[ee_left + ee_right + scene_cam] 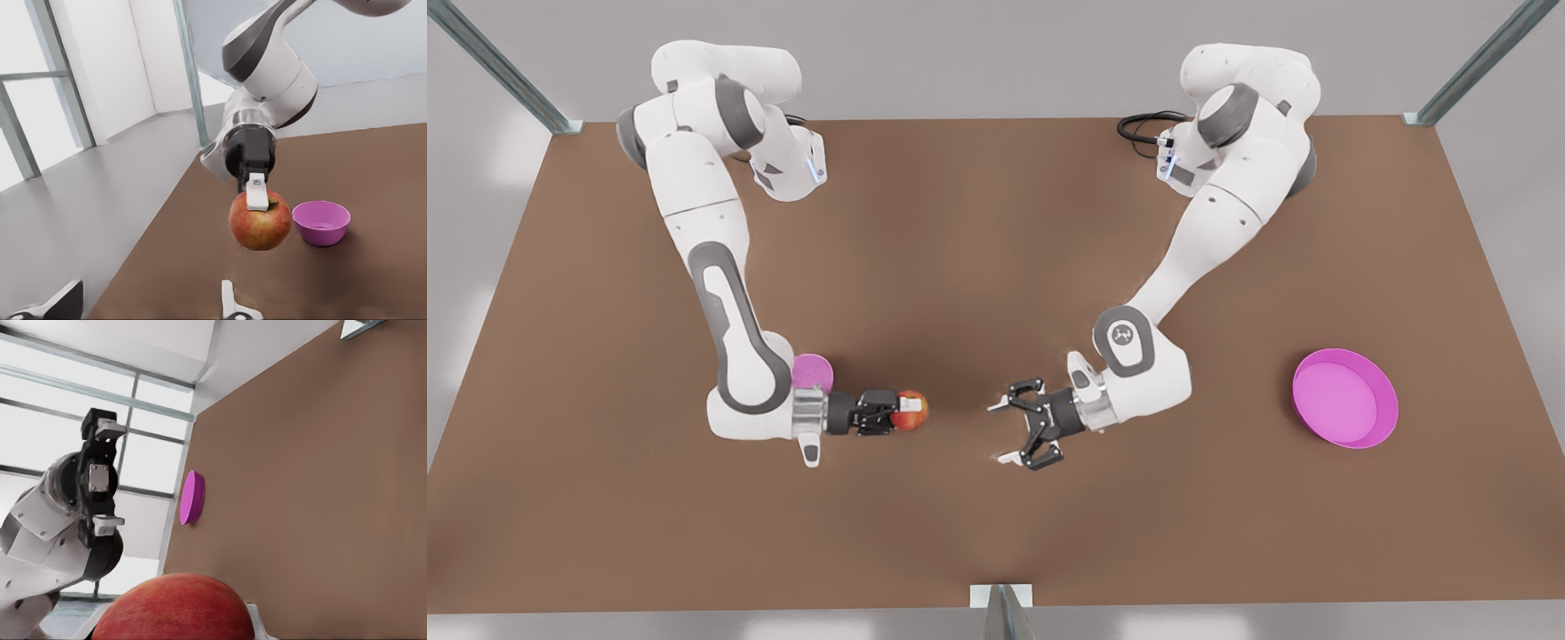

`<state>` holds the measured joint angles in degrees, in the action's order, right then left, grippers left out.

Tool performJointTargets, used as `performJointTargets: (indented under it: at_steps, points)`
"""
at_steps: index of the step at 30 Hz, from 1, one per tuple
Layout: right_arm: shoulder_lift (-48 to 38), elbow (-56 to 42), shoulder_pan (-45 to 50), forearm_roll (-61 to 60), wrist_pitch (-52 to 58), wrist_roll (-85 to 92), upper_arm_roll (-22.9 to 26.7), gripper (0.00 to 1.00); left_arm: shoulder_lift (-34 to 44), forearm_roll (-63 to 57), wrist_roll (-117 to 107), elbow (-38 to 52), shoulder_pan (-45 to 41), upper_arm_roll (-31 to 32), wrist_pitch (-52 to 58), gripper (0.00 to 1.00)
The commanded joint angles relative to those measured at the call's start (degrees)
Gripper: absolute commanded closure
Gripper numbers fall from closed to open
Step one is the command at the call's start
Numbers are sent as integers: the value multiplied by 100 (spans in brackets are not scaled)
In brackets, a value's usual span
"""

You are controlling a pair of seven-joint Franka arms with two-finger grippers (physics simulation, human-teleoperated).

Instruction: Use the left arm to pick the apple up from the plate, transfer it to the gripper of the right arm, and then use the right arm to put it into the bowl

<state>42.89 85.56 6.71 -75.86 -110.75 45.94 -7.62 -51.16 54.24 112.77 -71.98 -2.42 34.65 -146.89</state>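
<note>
The red apple [911, 411] with its yellowish patch hangs above the table, and my right gripper [903, 411] is shut on it at the front view's left. The left wrist view has that gripper [257, 195] and apple [260, 220] straight ahead, with the small pink-purple bowl [321, 222] on the table just behind them. Part of the bowl [814, 371] is hidden by the right arm's wrist. My left gripper [996, 434] stands open and empty, facing the apple across a short gap. The magenta plate [1344, 397] lies bare at the far right.
The brown table [960, 267] stretches wide between the two arm bases at the back. Metal frame posts [1476, 67] stand at its corners, and a bracket [1002, 597] sits at the middle of the front edge. The right wrist view has the open left gripper [123, 475] and plate [191, 497].
</note>
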Motion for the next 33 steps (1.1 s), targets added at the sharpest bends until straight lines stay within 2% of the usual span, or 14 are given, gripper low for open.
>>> performJointTargets:
  at_steps: [1,3,4,8,9,10,11,13,21,23,24,29,31,33]
  points:
    - [-264,321,-144,1020,-8,21,6,32,562,-3917,-6809,-228,1006,-38,2399,0]
    - [-624,813,-425,1793,0,38,7,32,1309,-6667,-8472,-150,1367,-55,4639,0]
    - [-765,980,-539,2066,0,38,-11,32,1564,-7190,-8824,176,1507,-55,5266,0]
    - [-1424,1780,-1049,3375,9,275,-29,32,2663,-7103,-10987,211,2246,-46,6242,0]
    - [-1582,1928,-1119,3647,9,275,-29,32,3136,-6595,-11066,168,2176,-456,6278,0]
    - [-1775,2096,-1154,4016,0,275,-29,32,3892,-5296,-11058,-235,522,-2910,6216,0]
    - [-1846,2202,-1181,4325,-44,275,-29,32,4246,-4896,-11040,-641,-294,-3975,5962,0]
    - [-1864,2228,-1190,4562,-140,275,-29,32,4141,-4923,-11040,-641,-21,-3615,5628,0]
    - [-1556,2255,-1119,4826,-1089,258,-99,32,3709,-5257,-11084,-510,-22,-3615,5654,0]
    - [-1574,2272,-1128,4826,-1072,258,-116,20,3701,-5257,-11084,-510,-13,-3624,5645,0]
    - [-1635,2307,-1163,4826,-1010,267,-108,0,3683,-5257,-11084,-510,-13,-3624,5645,0]
    - [-1705,2263,-1181,4835,-861,223,-108,0,3692,-5239,-11084,-510,-13,-3624,5654,0]
    - [-1723,1157,-1207,5607,149,-383,-37,0,3692,-5239,-11093,-510,-22,-3624,5654,0]
    - [-1705,-777,-1172,6882,1450,-1587,-37,0,3666,-5265,-11321,-510,-39,-3624,5662,0]
